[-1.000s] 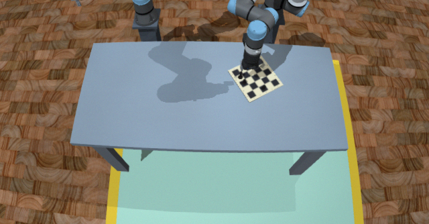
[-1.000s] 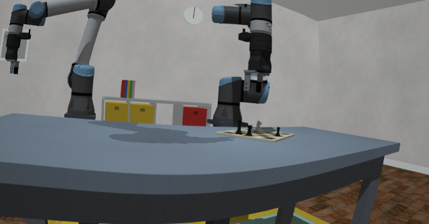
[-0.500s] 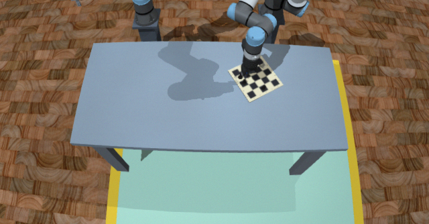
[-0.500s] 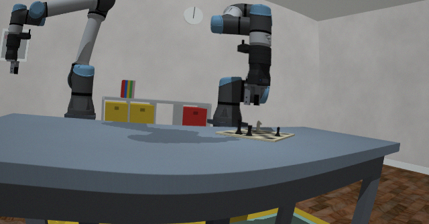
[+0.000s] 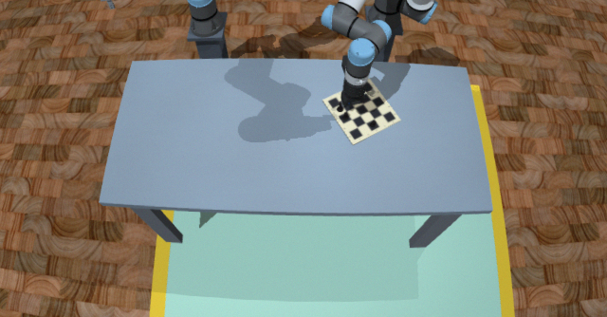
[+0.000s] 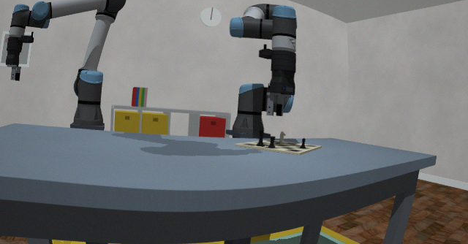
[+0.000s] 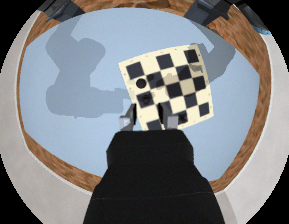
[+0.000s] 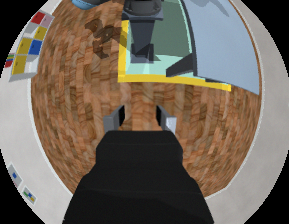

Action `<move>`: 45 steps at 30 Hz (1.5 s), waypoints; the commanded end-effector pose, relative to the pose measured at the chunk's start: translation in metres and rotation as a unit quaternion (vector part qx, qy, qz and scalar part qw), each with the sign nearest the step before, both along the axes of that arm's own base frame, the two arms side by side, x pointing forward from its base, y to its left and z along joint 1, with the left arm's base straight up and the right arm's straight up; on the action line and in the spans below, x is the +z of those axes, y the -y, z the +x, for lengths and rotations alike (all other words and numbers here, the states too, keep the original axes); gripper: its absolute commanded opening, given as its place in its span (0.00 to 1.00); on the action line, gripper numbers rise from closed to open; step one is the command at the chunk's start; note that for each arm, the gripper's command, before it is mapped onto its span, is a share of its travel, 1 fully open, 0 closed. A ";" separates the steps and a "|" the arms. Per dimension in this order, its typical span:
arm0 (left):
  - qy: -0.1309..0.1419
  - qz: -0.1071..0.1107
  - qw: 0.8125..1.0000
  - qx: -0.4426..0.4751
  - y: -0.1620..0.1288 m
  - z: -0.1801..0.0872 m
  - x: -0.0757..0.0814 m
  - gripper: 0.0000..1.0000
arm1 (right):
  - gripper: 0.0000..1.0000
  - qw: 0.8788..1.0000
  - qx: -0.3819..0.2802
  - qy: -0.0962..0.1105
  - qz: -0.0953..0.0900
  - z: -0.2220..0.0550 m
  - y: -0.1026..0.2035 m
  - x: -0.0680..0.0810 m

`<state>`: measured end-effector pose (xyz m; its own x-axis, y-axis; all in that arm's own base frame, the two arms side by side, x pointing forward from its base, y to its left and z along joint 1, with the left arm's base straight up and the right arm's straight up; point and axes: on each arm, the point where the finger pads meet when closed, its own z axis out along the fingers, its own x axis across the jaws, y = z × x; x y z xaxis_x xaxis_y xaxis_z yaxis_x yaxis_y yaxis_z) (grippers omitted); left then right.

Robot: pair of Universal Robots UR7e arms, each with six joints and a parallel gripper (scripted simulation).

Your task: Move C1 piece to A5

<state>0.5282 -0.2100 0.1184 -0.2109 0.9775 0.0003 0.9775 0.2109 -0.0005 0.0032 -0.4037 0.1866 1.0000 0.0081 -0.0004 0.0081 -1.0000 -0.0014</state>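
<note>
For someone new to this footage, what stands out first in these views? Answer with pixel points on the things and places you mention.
The cream-and-black checkered board (image 5: 376,122) (image 7: 174,89) on the blue-grey table (image 5: 213,175) (image 6: 175,178) (image 7: 95,65) catches the eye first, with a few chess pieces standing on it. Right above it hangs the left gripper (image 6: 274,109) (image 7: 147,109), open and pointing down. Also striking is the mint mat with yellow edging (image 5: 294,260) (image 8: 180,62) beneath the table.

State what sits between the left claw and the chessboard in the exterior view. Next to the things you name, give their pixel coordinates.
Only air: in the exterior view, the left claw (image 5: 348,106) (image 6: 274,113) (image 7: 147,109) hangs open above the chessboard (image 5: 355,141) (image 6: 300,153) (image 7: 126,66) and its pieces.
</note>
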 end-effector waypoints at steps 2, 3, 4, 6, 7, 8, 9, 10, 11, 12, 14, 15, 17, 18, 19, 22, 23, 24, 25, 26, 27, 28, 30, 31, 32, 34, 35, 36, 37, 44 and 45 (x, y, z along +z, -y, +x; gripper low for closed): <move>0.001 0.000 1.000 0.000 0.000 0.000 0.001 0.73 | 1.00 1.000 0.000 0.000 -0.001 0.000 0.000 0.000; 0.001 0.000 1.000 0.000 0.000 0.000 0.001 0.73 | 1.00 1.000 0.000 0.000 -0.001 0.000 0.000 0.000; 0.001 0.000 1.000 0.000 0.000 0.000 0.001 0.73 | 1.00 1.000 0.000 0.000 -0.001 0.000 0.000 0.000; 0.001 0.000 1.000 0.000 0.000 0.000 0.000 0.73 | 1.00 1.000 0.000 0.000 -0.001 0.000 0.000 0.000; 0.001 0.000 1.000 0.000 0.000 0.000 0.000 0.73 | 1.00 1.000 0.000 0.000 -0.001 0.000 0.000 0.000; 0.001 0.000 1.000 0.000 0.000 0.000 0.000 0.73 | 1.00 1.000 0.000 0.000 -0.001 0.000 0.000 0.000; 0.001 0.000 1.000 0.000 0.000 0.000 0.000 0.73 | 1.00 1.000 0.000 0.000 -0.001 0.000 0.000 0.000; 0.001 -0.001 1.000 0.000 0.000 0.000 -0.001 0.73 | 1.00 1.000 0.000 0.000 -0.001 0.000 0.000 0.000; 0.001 -0.001 1.000 0.000 0.000 0.000 -0.001 0.73 | 1.00 1.000 0.000 0.000 -0.001 0.000 0.000 0.000; 0.001 -0.001 1.000 0.000 0.000 0.000 -0.002 0.73 | 1.00 1.000 0.000 0.000 -0.001 0.000 0.000 0.000; 0.001 -0.001 1.000 0.000 0.000 0.000 -0.002 0.73 | 1.00 1.000 0.000 0.000 -0.001 0.000 0.000 0.000; 0.001 -0.001 1.000 0.000 0.000 0.000 -0.002 0.73 | 1.00 1.000 0.000 0.000 -0.001 0.000 0.000 0.000; 0.001 -0.001 1.000 0.000 0.000 0.000 -0.004 0.73 | 1.00 1.000 0.000 0.000 -0.001 0.000 0.000 0.000; 0.001 -0.001 1.000 0.000 0.000 0.000 -0.005 0.73 | 1.00 1.000 0.000 0.000 -0.001 0.000 0.000 0.000; 0.001 -0.001 1.000 0.000 0.000 0.001 -0.006 0.73 | 1.00 1.000 0.000 0.000 -0.001 0.000 0.000 0.000; 0.001 -0.001 1.000 0.000 0.000 0.001 -0.009 0.73 | 1.00 1.000 0.000 0.000 -0.001 0.000 0.000 0.000; 0.001 -0.001 1.000 0.000 0.000 0.001 -0.010 0.73 | 1.00 1.000 0.000 0.000 -0.001 0.000 0.000 0.000; 0.001 -0.001 1.000 0.000 0.000 0.001 -0.012 0.73 | 1.00 1.000 0.000 0.000 -0.001 0.000 0.000 0.000; 0.001 -0.001 1.000 0.000 0.001 0.001 -0.013 0.73 | 1.00 1.000 0.000 0.000 -0.001 0.000 0.000 0.000; 0.001 -0.001 1.000 0.000 0.001 0.001 -0.015 0.73 | 1.00 1.000 0.000 0.000 -0.001 0.000 0.000 0.000; 0.001 -0.001 1.000 0.000 0.001 0.001 -0.016 0.73 | 1.00 1.000 0.000 0.000 -0.001 0.000 0.000 0.000; 0.001 -0.001 1.000 0.000 0.001 0.001 -0.018 0.73 | 1.00 1.000 0.000 0.000 -0.001 0.000 0.000 0.000; 0.001 -0.001 1.000 0.000 0.001 0.001 -0.019 0.73 | 1.00 1.000 0.000 0.000 -0.001 0.000 0.000 0.000; 0.001 -0.001 1.000 0.000 0.001 0.001 -0.019 0.73 | 1.00 1.000 0.000 0.000 -0.001 0.000 0.000 0.000; 0.001 -0.001 1.000 0.000 0.001 0.001 -0.021 0.73 | 1.00 1.000 0.000 0.000 -0.001 0.000 0.000 0.000; 0.001 -0.001 1.000 0.000 0.001 0.001 -0.024 0.73 | 1.00 1.000 0.000 0.000 -0.001 0.000 0.000 0.000; 0.001 -0.001 1.000 0.000 0.001 0.001 -0.026 0.73 | 1.00 1.000 0.000 0.000 -0.001 0.000 0.000 0.000; 0.001 -0.001 1.000 0.000 0.001 0.001 -0.028 0.73 | 1.00 1.000 0.000 0.000 -0.001 0.000 0.000 0.000; 0.001 -0.001 1.000 0.000 0.001 0.001 -0.029 0.73 | 1.00 1.000 0.000 0.000 -0.001 0.000 0.000 0.000; 0.001 -0.001 1.000 0.000 0.001 0.002 -0.040 0.73 | 1.00 1.000 0.000 0.000 -0.001 0.000 0.000 0.000; 0.001 -0.001 1.000 0.000 0.001 0.002 -0.042 0.73 | 1.00 1.000 0.000 0.000 -0.001 0.000 0.000 0.000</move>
<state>0.5291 -0.2108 0.0814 -0.2109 0.9775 0.0001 0.9775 0.2109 -0.0003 0.0032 -0.4037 0.1866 1.0000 0.0081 -0.0004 0.0081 -1.0000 -0.0014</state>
